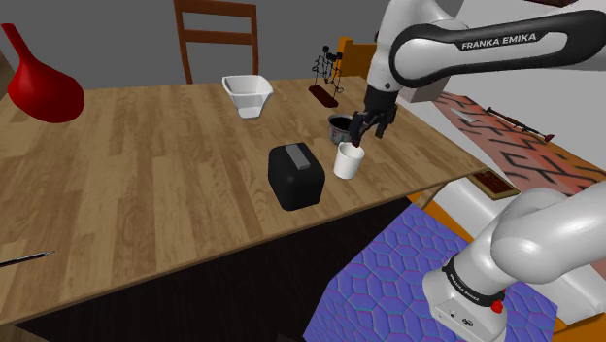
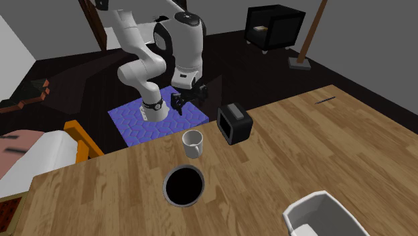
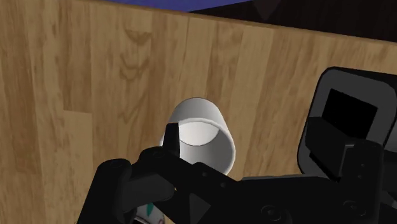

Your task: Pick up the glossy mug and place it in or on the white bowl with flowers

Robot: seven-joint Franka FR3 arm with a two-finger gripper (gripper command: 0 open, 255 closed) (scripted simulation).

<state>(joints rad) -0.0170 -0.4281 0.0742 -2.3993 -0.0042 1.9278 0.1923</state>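
Note:
A white glossy mug (image 1: 349, 160) stands upright on the wooden table (image 1: 146, 185), close to its edge on the stand's side. My gripper (image 1: 371, 136) hangs open just above it, a little toward the shoulder view's right, holding nothing. In the second exterior view the gripper (image 2: 188, 102) hovers over the table's edge behind the mug (image 2: 193, 143). The wrist view looks into the mug (image 3: 202, 135) just ahead of the hand. A plain white bowl (image 1: 248, 94) with squarish sides sits farther back on the table, seen near the lower right corner of the second exterior view (image 2: 320, 216).
A black toaster (image 1: 295, 175) stands to the shoulder view's left of the mug. A round bowl with flowers, dark inside, sits right behind the mug. A red vessel (image 1: 41, 87) rests far left. A wire rack (image 1: 327, 66), a brown bar (image 1: 322, 96) and a chair (image 1: 216, 39) are at the back.

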